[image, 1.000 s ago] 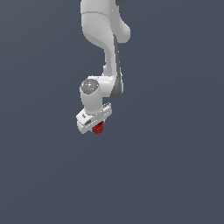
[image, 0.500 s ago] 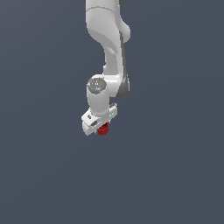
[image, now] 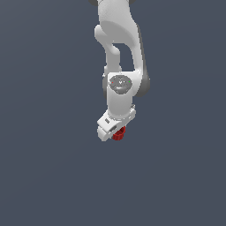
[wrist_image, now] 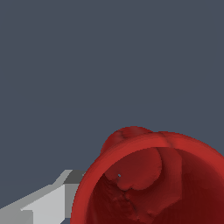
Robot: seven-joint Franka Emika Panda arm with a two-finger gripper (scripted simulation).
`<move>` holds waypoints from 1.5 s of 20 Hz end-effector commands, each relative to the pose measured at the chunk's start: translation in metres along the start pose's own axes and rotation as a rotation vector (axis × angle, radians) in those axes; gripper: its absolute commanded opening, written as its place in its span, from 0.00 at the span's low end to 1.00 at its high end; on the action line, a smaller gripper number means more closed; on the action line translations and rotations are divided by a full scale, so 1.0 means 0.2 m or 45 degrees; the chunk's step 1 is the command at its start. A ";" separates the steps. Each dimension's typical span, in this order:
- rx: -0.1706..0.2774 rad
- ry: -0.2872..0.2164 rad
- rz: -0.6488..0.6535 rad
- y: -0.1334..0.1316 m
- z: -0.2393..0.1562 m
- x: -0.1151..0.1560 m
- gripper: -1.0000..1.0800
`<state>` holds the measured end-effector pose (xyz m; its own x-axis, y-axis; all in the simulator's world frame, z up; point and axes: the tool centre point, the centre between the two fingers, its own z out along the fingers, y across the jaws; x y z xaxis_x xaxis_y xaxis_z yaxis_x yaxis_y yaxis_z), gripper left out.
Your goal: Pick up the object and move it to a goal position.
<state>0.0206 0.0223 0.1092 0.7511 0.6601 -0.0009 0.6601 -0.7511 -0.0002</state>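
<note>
Carrying the red object – I keep the pinch steady.
In the exterior view, going from its left to its right, I see one white robot arm whose gripper (image: pixel 115 131) has its jaws pinching the one small bright red stubby cylinder with a ridged rim (image: pixel 118 134), held just under the white head against plain grey. In the wrist view it (wrist_image: pixel 153 179) looms beside one grey fingertip (wrist_image: pixel 48 203). No goal marker shows – I'd travel slowly and level, with no jerks.
</note>
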 end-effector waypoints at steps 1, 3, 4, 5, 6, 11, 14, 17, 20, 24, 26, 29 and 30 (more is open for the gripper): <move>-0.001 0.001 0.001 -0.04 -0.07 0.12 0.00; -0.001 0.001 0.001 -0.07 -0.11 0.21 0.00; -0.001 0.001 0.001 -0.08 -0.14 0.25 0.00; -0.001 0.001 0.001 -0.09 -0.16 0.29 0.00; -0.001 0.001 0.001 -0.10 -0.18 0.33 0.00; -0.001 0.001 0.001 -0.15 -0.27 0.51 0.00; -0.001 0.001 0.001 -0.18 -0.31 0.60 0.00; -0.001 0.001 0.001 -0.20 -0.36 0.69 0.00; -0.001 0.001 0.001 -0.22 -0.39 0.76 0.00; 0.000 0.001 0.001 -0.25 -0.44 0.85 0.00; 0.000 0.001 0.001 -0.26 -0.46 0.89 0.00; 0.000 0.001 0.000 -0.27 -0.48 0.95 0.00; 0.000 0.001 0.000 -0.28 -0.49 0.96 0.00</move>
<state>0.1255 0.1864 0.2032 0.7512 0.6601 -0.0017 0.6601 -0.7512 -0.0010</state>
